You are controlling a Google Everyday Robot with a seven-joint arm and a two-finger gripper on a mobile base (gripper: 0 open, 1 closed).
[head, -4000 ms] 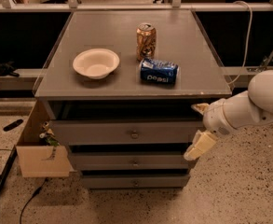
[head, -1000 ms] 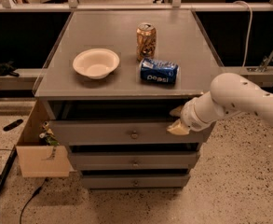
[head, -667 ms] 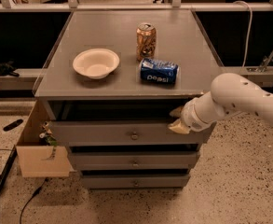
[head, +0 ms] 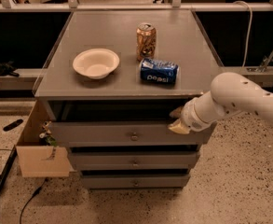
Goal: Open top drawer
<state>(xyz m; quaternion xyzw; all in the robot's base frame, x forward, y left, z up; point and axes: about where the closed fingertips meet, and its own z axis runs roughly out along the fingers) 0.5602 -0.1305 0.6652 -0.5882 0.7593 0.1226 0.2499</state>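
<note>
The top drawer [head: 103, 133] of the grey cabinet has a flat grey front with a small round metal knob [head: 134, 136] at its centre. It stands out a little, with a dark gap under the cabinet top. My gripper [head: 177, 119] is at the drawer's upper right edge, with one cream fingertip [head: 176, 112] over the gap and the other cream fingertip [head: 178, 127] on the drawer front. My white arm [head: 238, 99] reaches in from the right.
On the cabinet top [head: 108, 36] are a white bowl [head: 96, 63], an upright brown can [head: 146, 41] and a blue Pepsi can [head: 159, 71] lying on its side. Two narrower drawers [head: 134, 161] sit below. An open cardboard box [head: 39, 148] stands at the cabinet's left side.
My gripper has moved from the cabinet's right side down and left to the top drawer's upper right edge. In the last second it has hardly moved.
</note>
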